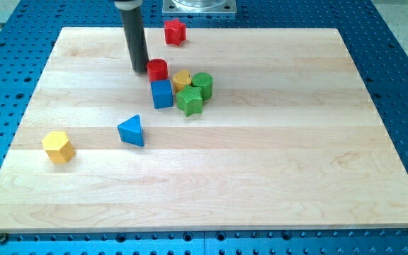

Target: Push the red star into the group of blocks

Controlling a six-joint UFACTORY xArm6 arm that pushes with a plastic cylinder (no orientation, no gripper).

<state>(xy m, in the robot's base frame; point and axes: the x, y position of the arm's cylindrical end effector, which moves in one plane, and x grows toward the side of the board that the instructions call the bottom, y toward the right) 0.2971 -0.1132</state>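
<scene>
The red star (pixel 175 32) lies near the view's top edge of the wooden board (pixel 275 142), alone. Below it sits a tight group: a red cylinder (pixel 157 70), a blue cube (pixel 162 93), a yellow block (pixel 182 79), a green cylinder (pixel 202 83) and a green star-like block (pixel 189 101). My tip (pixel 139 69) stands on the board just left of the red cylinder, almost touching it, and below and left of the red star.
A blue triangle (pixel 131 131) lies left of centre. A yellow hexagonal block (pixel 58 147) lies near the view's left edge. A metal mount (pixel 199 6) sits beyond the top edge. Blue perforated table surrounds the board.
</scene>
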